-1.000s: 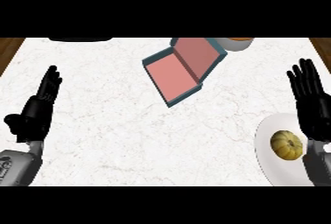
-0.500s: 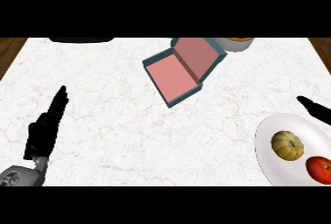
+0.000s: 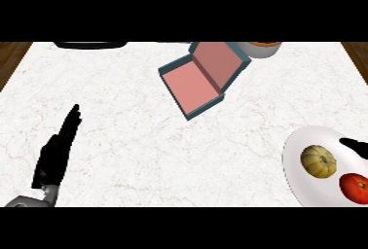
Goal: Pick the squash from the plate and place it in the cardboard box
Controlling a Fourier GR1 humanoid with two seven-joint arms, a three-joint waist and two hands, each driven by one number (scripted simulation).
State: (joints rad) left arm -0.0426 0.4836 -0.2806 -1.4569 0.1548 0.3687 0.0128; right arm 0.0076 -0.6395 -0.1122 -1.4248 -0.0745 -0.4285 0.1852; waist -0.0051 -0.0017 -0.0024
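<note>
A pale yellow squash [image 3: 318,161] lies on a white plate [image 3: 296,181] at the lower right, beside a red tomato [image 3: 356,187]. The cardboard box [image 3: 201,80] lies open near the top middle, pink inside with teal outer walls, tilted on the counter. My right hand [image 3: 354,145] shows only as a small black tip at the right edge, over the plate's rim, just right of and above the squash and apart from it. My left hand [image 3: 57,151] stands edge-on at the lower left, open, fingers straight and pointing away, holding nothing.
A bowl [image 3: 260,48] sits at the back edge, right of the box. A black object [image 3: 90,44] lies at the back left. White marble counter stretches between the left hand, the box and the plate.
Both hands have turned from flat and spread to edge-on. The right hand has pulled toward the right edge, uncovering the tomato; only its tip remains over the plate.
</note>
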